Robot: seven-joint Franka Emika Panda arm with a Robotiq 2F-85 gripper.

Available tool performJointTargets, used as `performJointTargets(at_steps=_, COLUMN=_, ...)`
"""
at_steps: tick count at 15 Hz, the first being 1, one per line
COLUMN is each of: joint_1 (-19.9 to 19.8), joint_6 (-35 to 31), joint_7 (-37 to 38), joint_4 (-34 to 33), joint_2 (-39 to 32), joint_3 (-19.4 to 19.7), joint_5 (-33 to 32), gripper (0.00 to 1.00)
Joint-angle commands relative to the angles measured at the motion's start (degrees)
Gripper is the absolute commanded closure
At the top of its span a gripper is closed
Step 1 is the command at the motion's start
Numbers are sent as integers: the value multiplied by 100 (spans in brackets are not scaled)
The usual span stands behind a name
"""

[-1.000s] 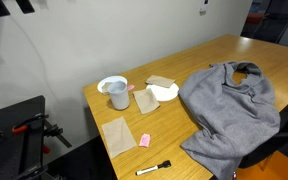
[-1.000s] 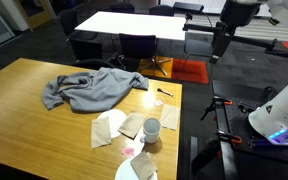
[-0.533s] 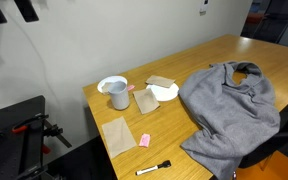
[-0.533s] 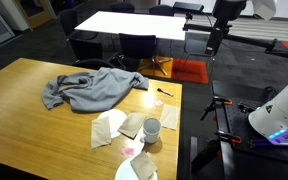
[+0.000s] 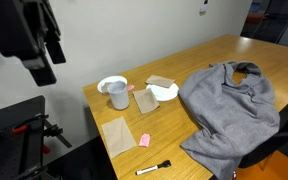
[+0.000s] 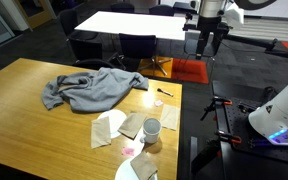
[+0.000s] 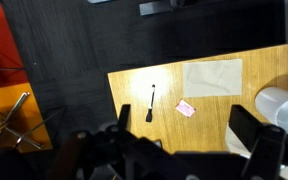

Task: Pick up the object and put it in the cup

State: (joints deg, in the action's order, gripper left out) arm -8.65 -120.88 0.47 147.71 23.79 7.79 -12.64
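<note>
The black marker pen [image 5: 154,167] lies near the table's front edge; it also shows in the wrist view [image 7: 152,103] and as a small dark line in an exterior view [image 6: 164,91]. The grey-blue cup [image 5: 118,96] with a white rim stands upright near the table's corner, seen in an exterior view [image 6: 152,129] and at the right edge of the wrist view [image 7: 280,106]. My gripper [image 5: 41,48] hangs high in the air off the table's edge, far from both [image 6: 204,38]. In the wrist view its jaws [image 7: 189,135] are open and empty.
A small pink block [image 5: 145,139] lies between marker and cup, beside a beige napkin [image 5: 117,134]. A flat white dish [image 5: 165,92] and more napkins sit behind the cup. A large grey cloth [image 5: 229,110] covers the right half of the table.
The arm has swung: the gripper has come down into an exterior view at the upper left, and has moved left in the other. Nothing on the table has moved.
</note>
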Motion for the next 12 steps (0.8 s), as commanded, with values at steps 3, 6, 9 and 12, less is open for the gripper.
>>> performJointTargets(at_steps=3, joint_1=-184, joint_6=-1064, joint_7=4, joint_4=-4, joint_2=-1010, joint_3=-2, joint_5=-586, gripper=0)
performJointTargets(at_steps=6, joint_1=-251, joint_6=-1622, joint_7=139, joint_4=18, joint_2=-1457, joint_3=10, joint_5=-904, gripper=0)
performJointTargets(at_steps=9, joint_1=-302, joint_6=-2149, joint_7=349, joint_4=43, joint_2=-1830, joint_3=36, joint_5=-1151, gripper=0)
performJointTargets(at_steps=12, joint_1=-293, joint_6=-2650, joint_7=603, joint_4=78, joint_2=-2160, joint_3=87, joint_5=-1116, gripper=0)
